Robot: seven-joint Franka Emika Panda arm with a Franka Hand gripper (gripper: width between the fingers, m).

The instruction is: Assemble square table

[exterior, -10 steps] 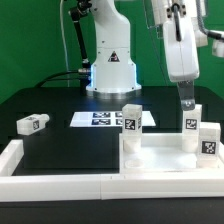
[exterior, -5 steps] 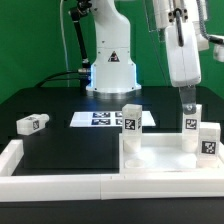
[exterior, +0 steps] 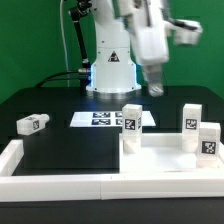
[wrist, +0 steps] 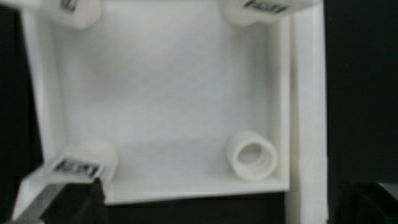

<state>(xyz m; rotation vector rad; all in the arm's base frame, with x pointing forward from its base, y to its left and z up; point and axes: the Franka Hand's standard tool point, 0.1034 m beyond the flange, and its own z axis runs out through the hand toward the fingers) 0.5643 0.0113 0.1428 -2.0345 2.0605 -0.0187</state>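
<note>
The white square tabletop [exterior: 160, 162] lies at the front on the exterior view's right. Three white tagged legs stand upright on it: one at its left corner [exterior: 131, 121] and two at its right side [exterior: 191, 117] [exterior: 208, 139]. A fourth leg [exterior: 32, 124] lies loose on the black table at the left. My gripper [exterior: 156, 88] is blurred, raised above the table behind the tabletop, holding nothing and touching no part. The wrist view looks down on the tabletop [wrist: 160, 100], with leg tops at three corners and an empty corner hole [wrist: 254, 157].
The marker board [exterior: 103, 119] lies in front of the robot base [exterior: 111, 70]. Long low white border strips run along the front [exterior: 60, 186] and the left edge [exterior: 12, 152] of the black table.
My gripper has left the top of the back right leg and moved up and to the exterior view's left. The leg stays standing where it was.
</note>
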